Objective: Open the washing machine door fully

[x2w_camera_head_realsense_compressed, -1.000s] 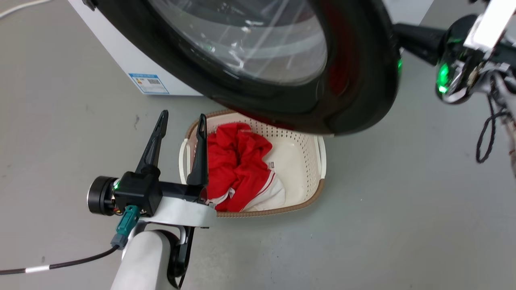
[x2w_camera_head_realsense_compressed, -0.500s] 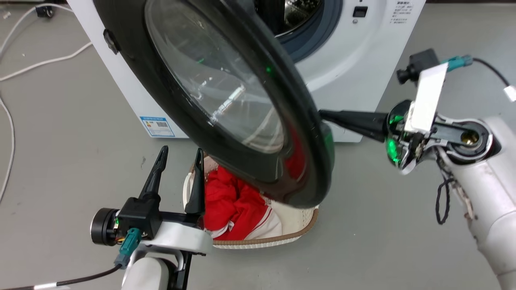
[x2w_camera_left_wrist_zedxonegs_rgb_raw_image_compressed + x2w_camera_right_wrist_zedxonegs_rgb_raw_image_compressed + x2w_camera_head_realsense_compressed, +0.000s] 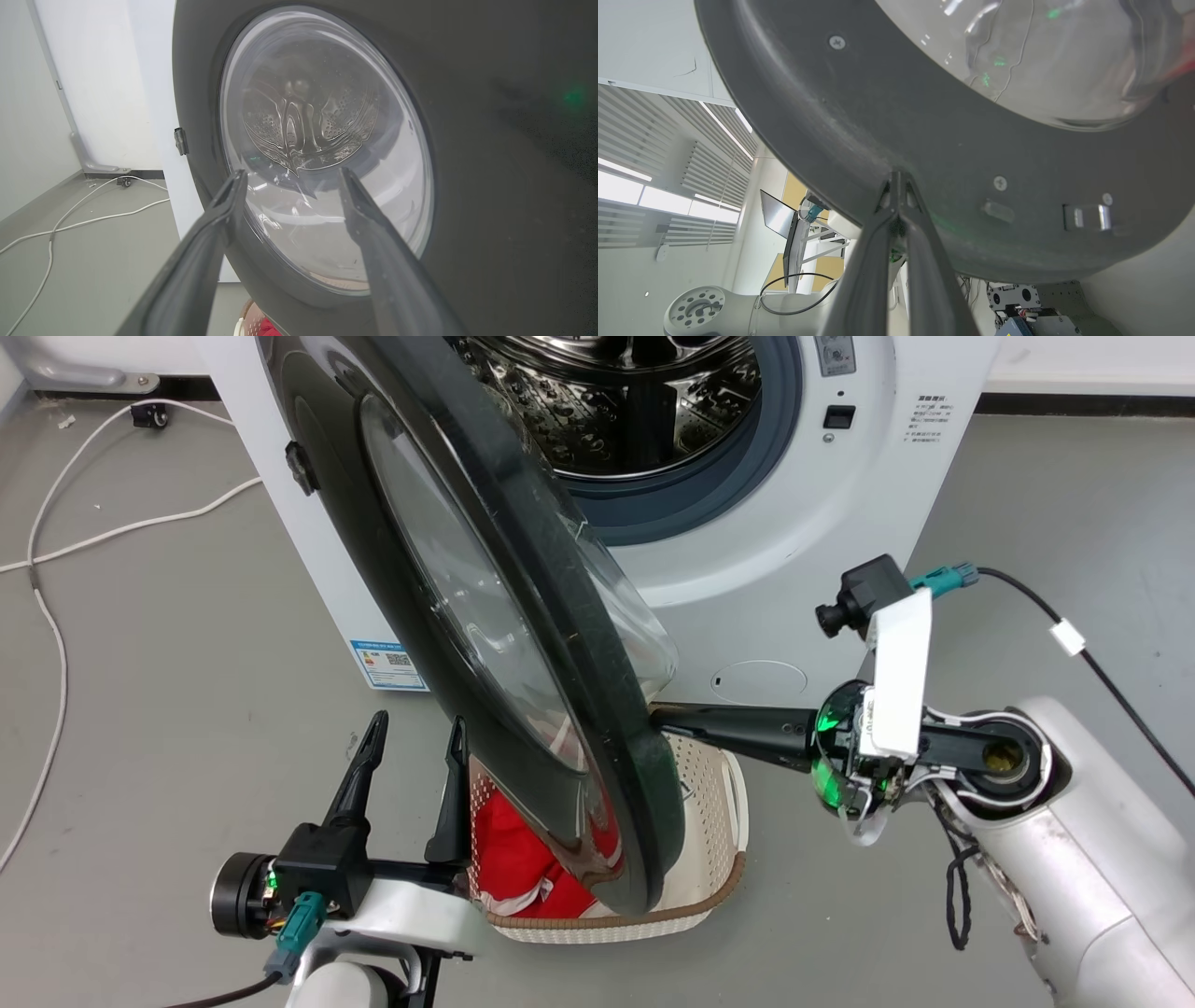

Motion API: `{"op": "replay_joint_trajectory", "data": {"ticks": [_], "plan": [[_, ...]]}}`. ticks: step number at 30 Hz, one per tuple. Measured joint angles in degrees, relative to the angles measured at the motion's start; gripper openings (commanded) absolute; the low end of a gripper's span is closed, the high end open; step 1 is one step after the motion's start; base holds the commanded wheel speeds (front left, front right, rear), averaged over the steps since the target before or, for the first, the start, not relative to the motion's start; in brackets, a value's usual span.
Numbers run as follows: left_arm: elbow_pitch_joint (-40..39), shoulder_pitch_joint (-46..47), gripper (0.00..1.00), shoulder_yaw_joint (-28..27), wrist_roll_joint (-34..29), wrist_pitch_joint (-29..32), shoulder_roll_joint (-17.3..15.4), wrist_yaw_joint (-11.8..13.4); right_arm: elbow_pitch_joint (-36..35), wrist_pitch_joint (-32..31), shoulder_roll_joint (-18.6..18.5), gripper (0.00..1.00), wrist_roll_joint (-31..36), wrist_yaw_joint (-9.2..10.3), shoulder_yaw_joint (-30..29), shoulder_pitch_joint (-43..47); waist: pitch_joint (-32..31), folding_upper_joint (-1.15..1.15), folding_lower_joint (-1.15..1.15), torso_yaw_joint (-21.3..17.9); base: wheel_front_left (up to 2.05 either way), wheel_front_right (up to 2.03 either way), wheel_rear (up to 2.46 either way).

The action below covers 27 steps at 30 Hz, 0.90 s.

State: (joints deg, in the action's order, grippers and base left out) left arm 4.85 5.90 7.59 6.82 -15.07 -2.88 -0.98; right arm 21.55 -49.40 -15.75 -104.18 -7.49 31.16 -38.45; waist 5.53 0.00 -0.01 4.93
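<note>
The glossy black washing machine door [image 3: 448, 616] hangs about half open, its glass bowl bulging inward, baring the white washing machine [image 3: 766, 560] and its steel drum [image 3: 616, 411].

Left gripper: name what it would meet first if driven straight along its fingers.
Likely the washing machine door: its glass bowl lies ahead of the open left gripper, though depth is unclear.

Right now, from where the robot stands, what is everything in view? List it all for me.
washing machine: one, white, ahead, steel drum exposed
washing machine door: one, glossy black with clear glass, partly open
label sticker: one, blue, low on machine
laundry basket: one, cream, on floor below door
garment: one, red and white, in basket
cables: a few, white, on floor at left
left gripper: dark, open, facing door's outer side
right gripper: dark, shut, tips against door's inner rim
</note>
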Motion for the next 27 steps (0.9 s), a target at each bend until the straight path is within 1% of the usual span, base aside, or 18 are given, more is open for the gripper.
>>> {"op": "replay_joint_trajectory", "data": {"ticks": [6,9,10,12,19,24,27], "plan": [[0.0,-0.7,1.0,0.2,0.4,0.0,0.0,0.3,-2.5,1.6,0.4,0.0,-0.7,0.0,1.6,1.5,-0.4,0.0,0.0,0.1,0.0,0.0,0.0],[-0.1,-0.9,1.0,0.3,0.6,0.0,0.0,0.5,-3.2,4.2,0.4,0.0,-0.7,-0.01,1.3,2.6,-0.6,0.0,0.0,0.0,0.0,0.0,0.0],[-0.1,-0.9,1.0,0.4,0.8,0.0,0.0,0.5,-3.9,8.3,0.4,0.0,-0.7,0.0,-0.7,3.4,-0.6,0.0,0.01,-0.1,0.0,0.0,0.0],[-0.1,-0.9,1.0,0.4,0.9,0.0,0.0,0.6,-4.7,11.2,0.3,0.0,-1.0,0.0,-2.8,4.3,-0.6,0.0,0.01,-0.3,0.0,0.0,0.0],[-0.1,-1.1,1.0,-0.1,1.0,0.0,0.0,1.0,-9.4,20.3,-1.2,0.0,-1.7,0.0,-11.3,10.8,-1.3,0.0,0.0,-1.3,0.0,0.0,0.0],[0.1,-1.4,1.0,-0.4,1.0,0.0,0.0,1.0,-13.8,26.2,-2.1,0.0,-2.2,0.0,-18.5,18.9,-1.9,0.0,0.01,-1.9,0.0,0.0,0.0],[0.1,-2.0,1.0,-0.7,1.0,0.0,0.0,1.0,-16.2,29.6,-2.1,0.0,-1.1,0.0,-21.7,24.3,-2.2,0.0,0.01,-2.2,0.0,0.0,0.0]]}}
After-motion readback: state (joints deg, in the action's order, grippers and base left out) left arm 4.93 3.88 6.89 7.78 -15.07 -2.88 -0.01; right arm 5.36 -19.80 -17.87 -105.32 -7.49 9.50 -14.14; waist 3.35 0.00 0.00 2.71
